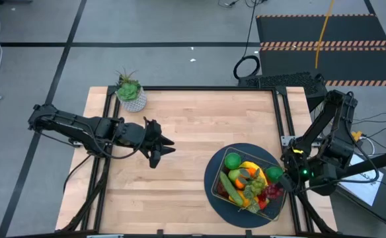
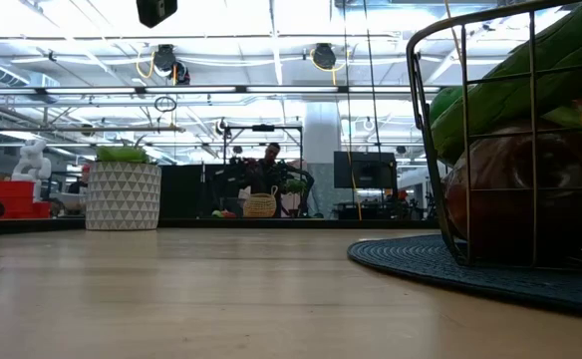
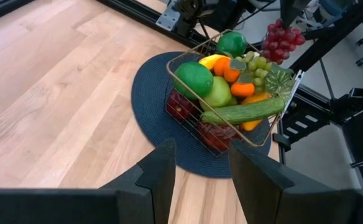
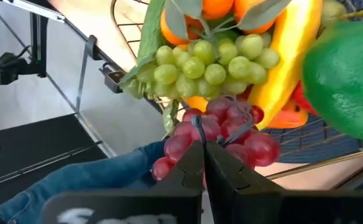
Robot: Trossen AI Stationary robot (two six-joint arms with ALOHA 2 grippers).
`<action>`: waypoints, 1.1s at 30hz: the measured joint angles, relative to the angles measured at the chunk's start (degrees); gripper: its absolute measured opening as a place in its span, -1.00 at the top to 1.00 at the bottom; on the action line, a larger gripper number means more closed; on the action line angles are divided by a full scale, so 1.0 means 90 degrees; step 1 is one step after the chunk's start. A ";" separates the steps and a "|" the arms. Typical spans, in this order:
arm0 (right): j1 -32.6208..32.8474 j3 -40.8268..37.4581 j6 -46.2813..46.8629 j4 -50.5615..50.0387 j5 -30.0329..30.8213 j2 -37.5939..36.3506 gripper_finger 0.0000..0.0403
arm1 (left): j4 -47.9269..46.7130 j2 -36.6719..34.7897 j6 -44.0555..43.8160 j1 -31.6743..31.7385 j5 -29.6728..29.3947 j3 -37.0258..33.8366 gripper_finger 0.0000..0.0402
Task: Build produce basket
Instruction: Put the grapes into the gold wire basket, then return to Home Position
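Wooden tabletop, round blue mat (image 1: 214, 182) at right side. Wire basket (image 1: 277, 160) on mat, heaped with produce (image 1: 244, 182). Right gripper (image 4: 203, 163) at basket's outer edge, fingers pinched fully together on stem of red grapes (image 4: 222, 134); cluster hanging just at the rim, beside green grapes (image 4: 215, 59). Basket immediately ahead of right fingers. Left gripper (image 1: 161, 151) mid-table, well apart, partly open, holding nothing. Right arm far nearer.

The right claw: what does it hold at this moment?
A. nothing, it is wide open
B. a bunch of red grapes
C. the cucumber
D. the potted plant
B. In the right wrist view the right claw is shut on the red grapes, which hang at the edge of the basket beside the green grapes.
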 joint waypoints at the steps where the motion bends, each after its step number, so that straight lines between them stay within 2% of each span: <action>1: -0.0012 0.0000 -0.0004 -0.0018 0.0000 0.0000 1.00 | 0.0022 0.0000 0.0002 0.0000 -0.0008 0.0000 0.27; 9: -0.0411 -0.0005 0.0090 -0.0592 0.0006 -0.0002 0.98 | 0.0029 0.0002 -0.0163 0.0143 -0.0069 0.0000 0.27; 14: -0.0725 -0.0005 -0.0176 -0.0788 -0.0219 -0.0019 0.76 | 0.0038 0.0002 -0.0285 0.0284 -0.0071 0.0000 0.27; 20: -0.0967 -0.0005 -0.0924 -0.0804 -0.0330 -0.0094 0.40 | 0.0061 0.0002 -0.0074 0.0426 -0.0185 0.0000 0.27; 25: -0.1213 -0.0005 -0.1586 -0.0786 -0.0316 -0.0386 0.17 | 0.0076 0.0002 0.0556 0.0565 -0.0348 0.0000 0.27; 28: -0.1353 -0.0005 -0.2107 -0.0775 -0.0228 -0.0659 0.09 | 0.0077 0.0002 0.0855 0.0675 -0.0351 0.0000 0.27; 33: -0.1537 -0.0005 -0.3386 -0.0698 0.0400 -0.1099 0.08 | 0.0271 0.0005 0.0736 0.0828 -0.0354 0.0000 0.27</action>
